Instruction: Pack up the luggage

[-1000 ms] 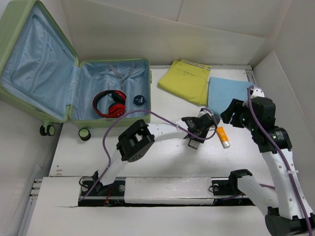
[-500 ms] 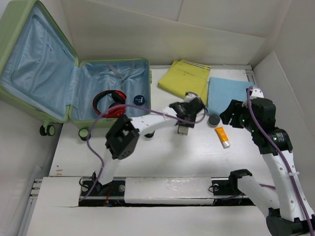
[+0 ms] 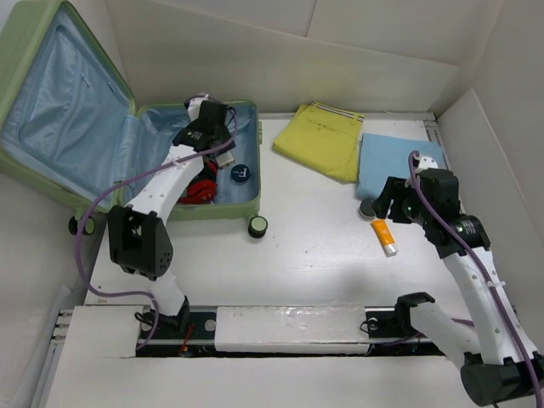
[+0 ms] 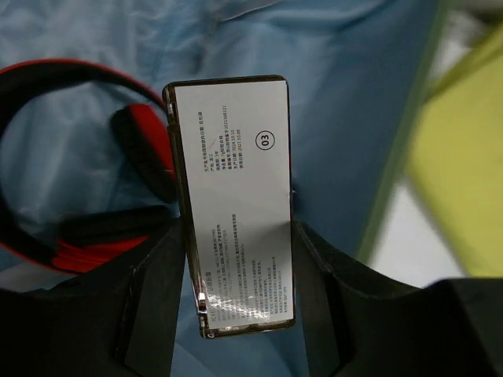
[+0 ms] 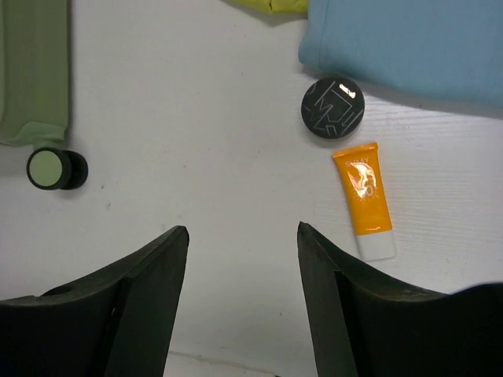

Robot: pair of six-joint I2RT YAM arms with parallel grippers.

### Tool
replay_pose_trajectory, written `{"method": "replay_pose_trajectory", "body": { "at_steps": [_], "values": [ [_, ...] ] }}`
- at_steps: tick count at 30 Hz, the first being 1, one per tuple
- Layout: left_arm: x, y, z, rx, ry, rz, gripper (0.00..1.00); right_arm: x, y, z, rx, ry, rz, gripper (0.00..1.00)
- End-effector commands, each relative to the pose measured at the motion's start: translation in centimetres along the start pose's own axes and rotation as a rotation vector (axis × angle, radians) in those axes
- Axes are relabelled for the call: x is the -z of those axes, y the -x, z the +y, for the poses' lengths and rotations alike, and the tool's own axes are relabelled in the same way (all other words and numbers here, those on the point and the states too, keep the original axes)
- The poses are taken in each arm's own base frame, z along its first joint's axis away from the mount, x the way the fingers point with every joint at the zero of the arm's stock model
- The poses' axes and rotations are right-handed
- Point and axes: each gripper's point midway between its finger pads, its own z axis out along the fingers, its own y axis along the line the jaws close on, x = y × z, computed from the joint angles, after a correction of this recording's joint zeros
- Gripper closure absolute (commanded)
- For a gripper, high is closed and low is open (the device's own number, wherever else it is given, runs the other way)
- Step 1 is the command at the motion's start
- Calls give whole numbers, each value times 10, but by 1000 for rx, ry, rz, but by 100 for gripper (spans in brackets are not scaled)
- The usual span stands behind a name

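The luggage (image 3: 102, 197), a pale green suitcase, lies open at the far left with its lid (image 3: 59, 102) propped up. Its blue-lined base holds red headphones (image 3: 202, 189) and a dark round tin (image 3: 241, 174). My left gripper (image 3: 214, 127) hovers over the base, shut on a flat dark device with a white label (image 4: 236, 196). The headphones (image 4: 71, 196) lie to the left of it in the left wrist view. My right gripper (image 3: 387, 202) is open and empty above the table, near an orange tube (image 5: 365, 200) and a black round compact (image 5: 332, 107).
A folded yellow garment (image 3: 323, 140) and a folded blue cloth (image 3: 395, 161) lie at the back right. A suitcase wheel (image 3: 255, 225) sticks out at the base's front corner and also shows in the right wrist view (image 5: 55, 168). White walls enclose the table.
My left arm has swung from the middle of the table left and back over the suitcase base, carrying the labelled device. My right gripper has moved slightly left and down.
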Motion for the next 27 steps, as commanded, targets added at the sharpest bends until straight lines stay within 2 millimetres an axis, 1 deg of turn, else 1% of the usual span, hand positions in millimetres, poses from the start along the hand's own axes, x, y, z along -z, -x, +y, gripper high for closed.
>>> {"method": "replay_pose_trajectory", "body": {
  "at_steps": [1, 2, 3, 4, 5, 6, 7, 8, 9, 11, 12, 13, 14, 15, 16, 17, 18, 19, 20, 21, 22, 23, 24, 25, 26, 27],
  "values": [
    [-33, -15, 33, -11, 63, 60, 90, -13, 6, 1, 20, 1, -22, 36],
    [-43, -17, 44, -4, 93, 74, 88, -20, 3, -3, 8, -16, -7, 36],
    [-49, -18, 48, -13, 102, 77, 87, -24, 5, -5, -3, -32, -12, 36],
    [-53, -19, 47, -24, 105, 82, 83, -30, 1, -13, -4, -72, 2, 35],
    [-62, -20, 51, -23, 118, 91, 80, -40, -4, -18, -15, -94, 23, 31],
    [-66, -25, 53, -39, 126, 104, 77, -45, -4, -19, -25, -106, 29, 29],
    [-69, -19, 50, -37, 127, 89, 72, -51, -12, -24, -26, -126, 59, 28],
    [-72, -23, 51, -40, 133, 99, 60, -58, -16, -29, -34, -146, 72, 26],
    [-75, -23, 50, -41, 134, 100, 56, -67, -20, -33, -53, -163, 98, 23],
    [-75, -26, 45, -38, 109, 117, 47, -78, -22, -39, -65, -195, 101, 19],
    [-67, -16, 39, -26, 80, 92, 34, -88, -24, -44, -72, -206, 109, 15],
    [-63, -16, 35, -21, 50, 96, 28, -93, -24, -46, -83, -217, 110, 13],
    [-58, -13, 32, -15, 30, 87, 24, -98, -23, -52, -88, -238, 106, 11],
    [-44, 2, 26, -9, -8, 48, 20, -104, -23, -57, -96, -249, 110, 10],
    [-37, 9, 24, -3, -19, 31, 18, -117, -25, -60, -114, -254, 127, 10],
    [-28, 9, 14, -21, -56, 20, 17, -123, -26, -66, -131, -258, 138, 10],
    [-19, 12, 8, -34, -71, 3, 17, -130, -25, -65, -133, -248, 141, 10],
    [-2, 15, -6, -44, -115, -18, 17, -142, -25, -70, -139, -255, 142, 8],
    [7, 15, -13, -65, -137, -26, 17, -147, -27, -71, -139, -257, 148, 8],
    [15, 12, -18, -75, -150, -23, 17, -152, -24, -73, -146, -254, 145, 8],
    [33, 15, -30, -81, -192, -42, 16, -157, -27, -75, -147, -257, 154, 8],
    [39, 9, -33, -91, -205, -38, 16, -165, -26, -76, -146, -256, 151, 8],
    [46, 3, -39, -101, -229, -31, 16, -170, -26, -76, -146, -255, 148, 8],
    [50, -8, -42, -113, -249, -15, 16, -173, -25, -77, -154, -245, 146, 8],
    [64, -14, -49, -128, -283, -17, 16, -180, -24, -77, -154, -234, 140, 8],
    [70, -22, -53, -139, -304, -4, 16, -183, -25, -77, -154, -234, 140, 10]
  ]
}}
